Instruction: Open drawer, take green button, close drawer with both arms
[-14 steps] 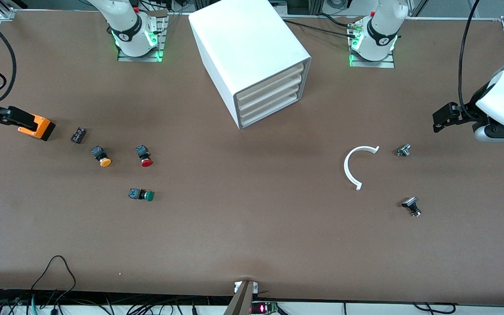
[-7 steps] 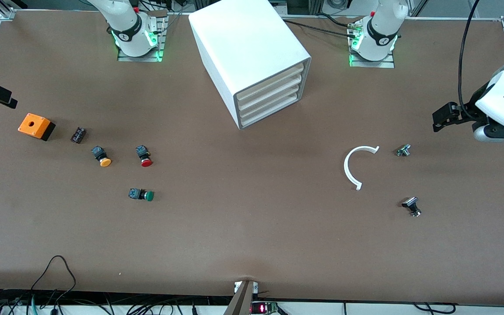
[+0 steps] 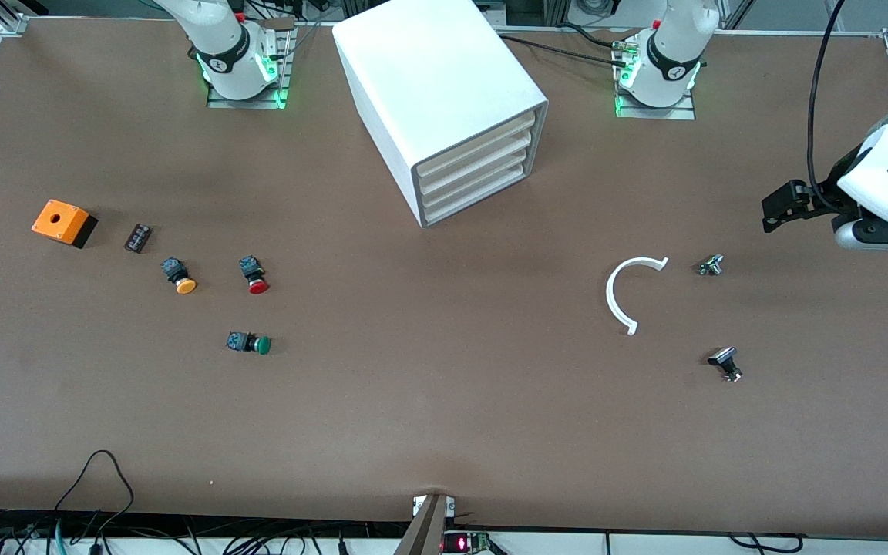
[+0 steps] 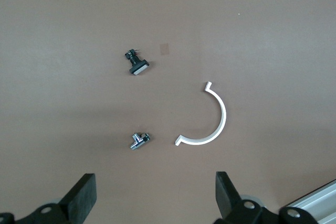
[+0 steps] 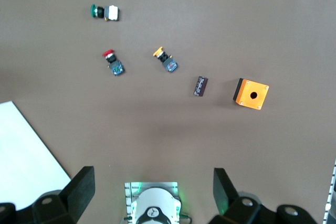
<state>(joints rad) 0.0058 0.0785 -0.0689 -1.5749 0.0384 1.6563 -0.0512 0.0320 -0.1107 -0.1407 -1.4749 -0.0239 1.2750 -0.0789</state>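
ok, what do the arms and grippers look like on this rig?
Two white jointed arms with black bands; green lights glow at each base. The left gripper and right gripper are black, two-fingered, with blocky angular fingers. A black cable runs along the left arm.

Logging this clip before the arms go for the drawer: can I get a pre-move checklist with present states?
1. Lowest drawer shut, ready to pull: ok.
2. Green button on the open table, not in the drawer: not ok for the task as worded.
3. Left gripper open, empty: ok.
4. Right gripper open, empty: ok.
5. Table in front of the cabinet free of parts: ok.
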